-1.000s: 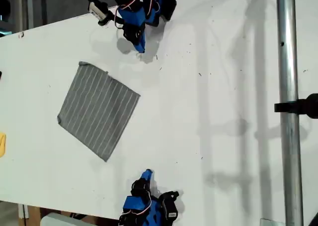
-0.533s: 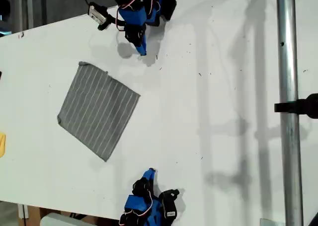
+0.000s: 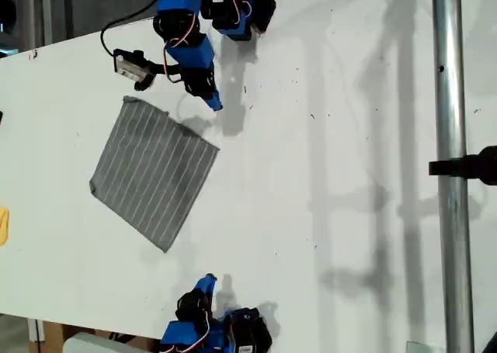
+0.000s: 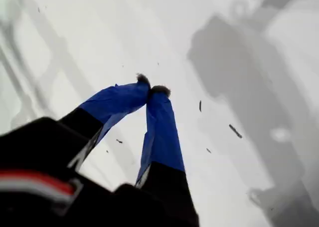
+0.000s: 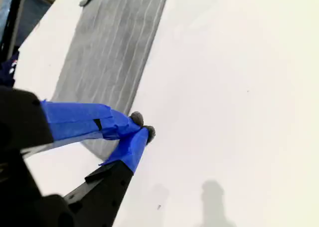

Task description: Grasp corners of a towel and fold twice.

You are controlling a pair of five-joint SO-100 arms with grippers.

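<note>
Both tools are showing their jaws pressed together with nothing pinched between them; my second tool (image 3: 215, 103) is hanging at the upper part of the exterior view, its blue fingers pointing down at the white surface (image 3: 326, 159) just beside the towel's upper right edge; its tips are not touching the surface. In the second wrist view my second tool (image 5: 143, 127) is showing its dark tips meeting, and the towel (image 5: 114, 52) is running away from them, its stripes lengthwise, its near end partly hidden behind the blue fingers.

My first tool (image 3: 208, 279) is sitting at the bottom edge of the exterior view, pointing up, apart from the cloth; in the first wrist view my first tool (image 4: 152, 91) is hovering over bare speckled surface crossed by grey shadows, tips meeting.

The towel (image 3: 153, 174) is lying flat and unfolded toward the exterior view's left, turned like a diamond; its right corner (image 3: 217, 148) is lying near my second tool, and its bottom corner (image 3: 165, 249) is lying nearest my first tool, though not touching it. A small yellow object (image 3: 3, 225) is peeking in at the exterior view's left edge; a metal pole (image 3: 450, 174) is crossing the exterior view's right side from top to bottom.
</note>
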